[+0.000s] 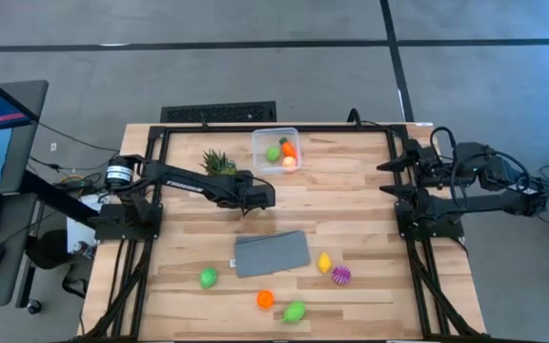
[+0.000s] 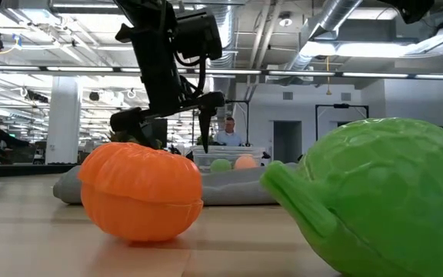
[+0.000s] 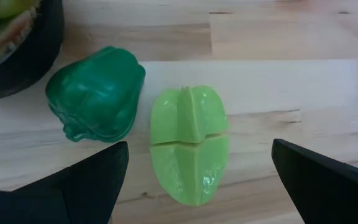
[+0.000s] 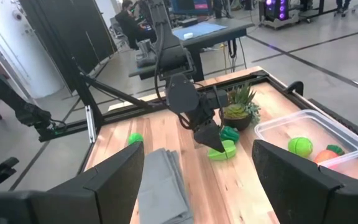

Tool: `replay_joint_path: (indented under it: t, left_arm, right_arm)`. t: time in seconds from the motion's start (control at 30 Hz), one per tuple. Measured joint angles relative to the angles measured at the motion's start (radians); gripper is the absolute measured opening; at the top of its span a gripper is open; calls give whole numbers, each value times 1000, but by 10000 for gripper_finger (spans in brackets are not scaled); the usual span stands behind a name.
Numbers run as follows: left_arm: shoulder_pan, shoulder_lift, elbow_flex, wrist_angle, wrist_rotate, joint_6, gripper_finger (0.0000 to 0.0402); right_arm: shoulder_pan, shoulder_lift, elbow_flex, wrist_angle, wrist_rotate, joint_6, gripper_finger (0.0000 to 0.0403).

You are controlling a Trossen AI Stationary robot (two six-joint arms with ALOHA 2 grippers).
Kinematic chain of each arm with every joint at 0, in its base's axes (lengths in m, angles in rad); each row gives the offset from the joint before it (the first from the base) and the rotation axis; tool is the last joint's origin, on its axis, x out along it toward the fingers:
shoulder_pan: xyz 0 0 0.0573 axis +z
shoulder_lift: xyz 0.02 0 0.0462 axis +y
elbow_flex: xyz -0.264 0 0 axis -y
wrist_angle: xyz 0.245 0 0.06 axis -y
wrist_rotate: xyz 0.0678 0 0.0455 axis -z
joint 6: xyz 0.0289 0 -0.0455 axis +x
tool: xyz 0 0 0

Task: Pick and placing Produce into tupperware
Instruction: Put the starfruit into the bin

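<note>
Nearest us, the light green star fruit (image 3: 190,144) lies on the surface beside a green pepper (image 3: 97,93); our left gripper (image 3: 197,180) hovers open above it. Next we descend, close, then carry it to the tupperware (image 1: 275,151) at upper centre. Right gripper (image 4: 197,180) waits, open.

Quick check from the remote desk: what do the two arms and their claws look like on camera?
Both arms are dark, near black, with jointed tube links. The left arm has a silver ring at its base and ends in a blocky claw with wedge-shaped black fingers. The right arm carries loose black cables; its claw has flat dark fingers.
</note>
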Motion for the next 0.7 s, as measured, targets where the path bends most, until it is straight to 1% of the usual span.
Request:
replay_joint_path:
  t: [0.37,0.7]
  left_arm:
    - [26,1,0,-3,23,22,387]
    - [29,68,-2,29,78,21,387]
  right_arm:
    - [0,0,0,0,0,-15,322]
    - [0,0,0,-5,0,-16,322]
